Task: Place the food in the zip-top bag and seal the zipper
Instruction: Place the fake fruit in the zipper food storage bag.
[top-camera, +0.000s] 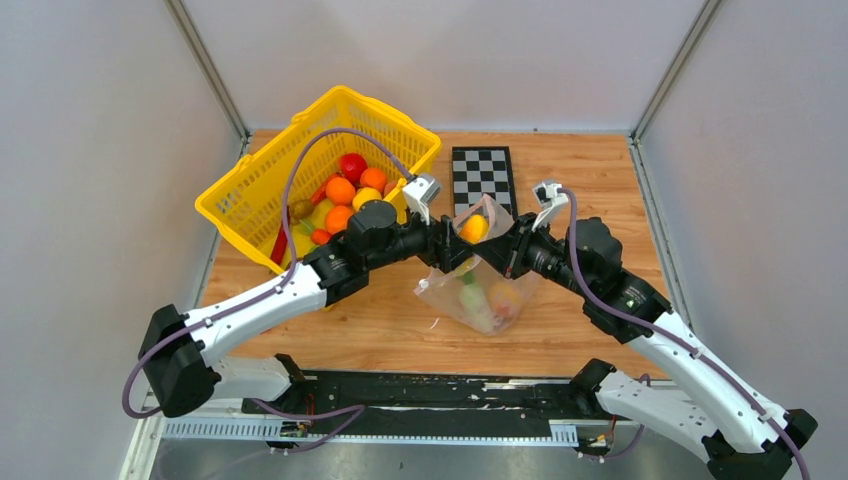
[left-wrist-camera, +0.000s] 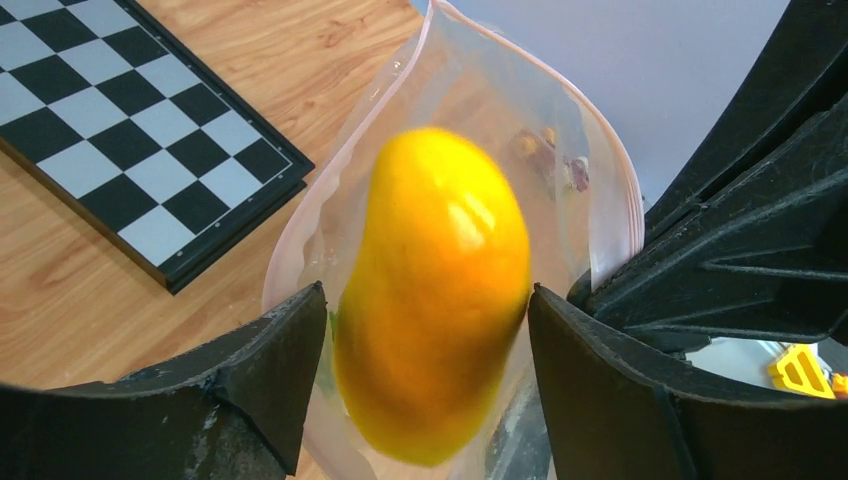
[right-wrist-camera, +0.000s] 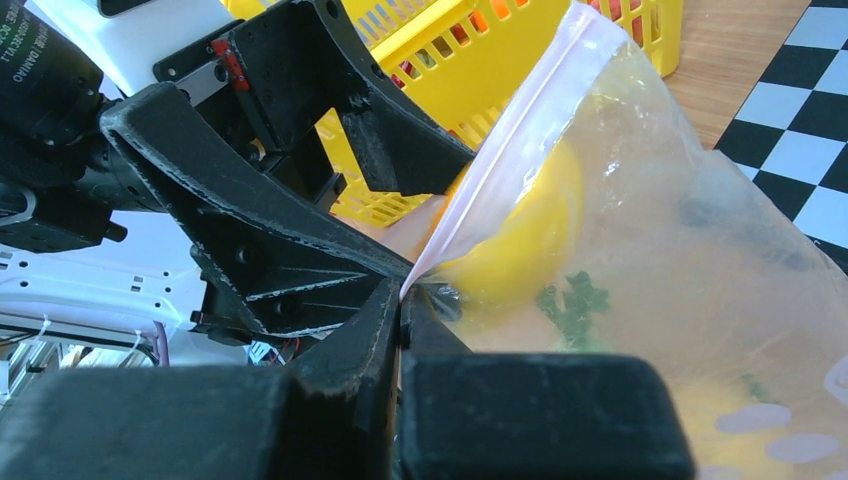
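Centre frame: a yellow fruit (left-wrist-camera: 435, 290) was flanked by spread fingers of the left gripper (left-wrist-camera: 428, 300); the zip-top bag (right-wrist-camera: 700, 200) was pinched at its rim by the right gripper (right-wrist-camera: 400, 295).

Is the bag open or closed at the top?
Open. The bag gapes wide at its pink rim, a yellow fruit sits in the mouth, and the right gripper pinches one edge.

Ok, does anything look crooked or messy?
Nothing is spilled or broken. The yellow basket sits crooked, turned at an angle by the table's left edge. The zip-top bag looks crumpled and lopsided, because the right gripper pinches it at one edge of its mouth.
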